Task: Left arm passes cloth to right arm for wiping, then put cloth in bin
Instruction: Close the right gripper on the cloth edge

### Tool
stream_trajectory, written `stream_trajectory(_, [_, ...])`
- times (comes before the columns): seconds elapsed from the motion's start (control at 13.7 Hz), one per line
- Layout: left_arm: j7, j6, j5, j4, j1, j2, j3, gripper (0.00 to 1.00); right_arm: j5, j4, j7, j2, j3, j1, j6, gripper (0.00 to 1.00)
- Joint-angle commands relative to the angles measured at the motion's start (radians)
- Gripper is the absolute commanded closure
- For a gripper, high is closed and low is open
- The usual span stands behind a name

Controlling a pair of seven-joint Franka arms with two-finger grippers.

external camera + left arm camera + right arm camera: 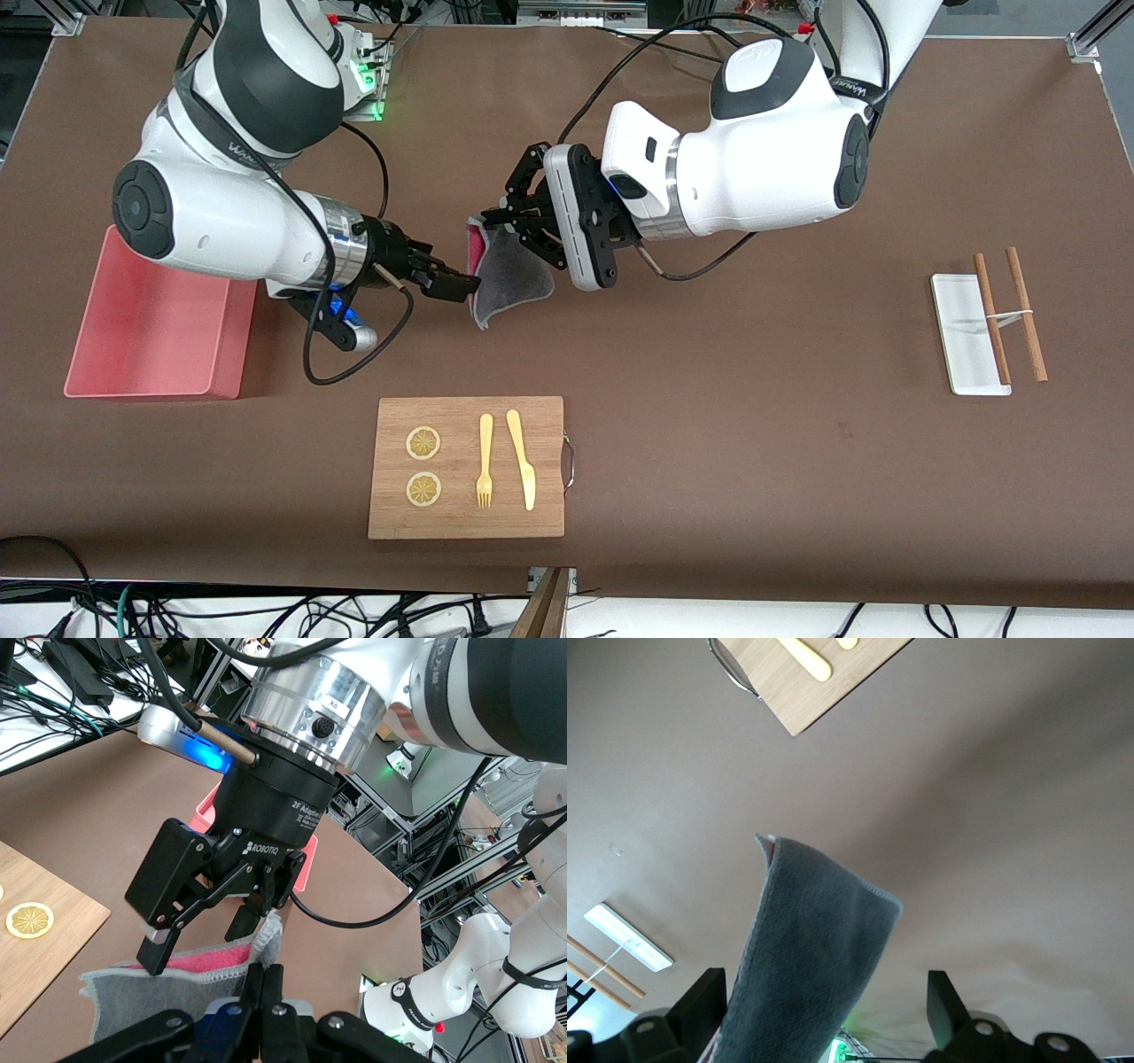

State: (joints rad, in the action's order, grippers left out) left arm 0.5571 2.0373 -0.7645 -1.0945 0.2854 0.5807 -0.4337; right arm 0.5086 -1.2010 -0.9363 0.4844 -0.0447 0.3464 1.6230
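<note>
- The cloth, soft and fuzzy, grey outside with a pink inner face, hung folded in the air over bare brown table, pinched at its upper edge by the left gripper.
- The right gripper was spread wide, one finger on each side of the hanging cloth's edge, not clamped.
- The smooth pink bin, straight-walled, sat at the right arm's end.
- The wooden cutting board lay nearer the camera, well apart.

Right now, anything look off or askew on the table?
Nothing spilled or damaged. One oddity: two brown sticks, joined by a band, lie half on the white tray, half off it. The cloth hangs mid-air from the left gripper; right gripper open beside it.
</note>
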Motion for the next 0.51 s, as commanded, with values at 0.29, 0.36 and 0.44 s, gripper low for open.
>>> stream_trajectory(0.29, [0.029,0.001,-0.032,0.002,-0.005,-0.005,0.001,1.0,0.018,0.014,0.039,-0.007,0.008,-0.009,-0.055,0.0])
stream_trajectory(0.36, [0.029,0.001,-0.032,0.002,-0.005,-0.005,0.001,1.0,0.018,0.014,0.039,-0.007,0.009,-0.009,-0.067,0.0])
stream_trajectory(0.44, [0.029,0.001,-0.032,0.002,-0.005,-0.005,0.001,1.0,0.019,0.015,0.039,-0.007,0.012,-0.009,-0.071,0.0])
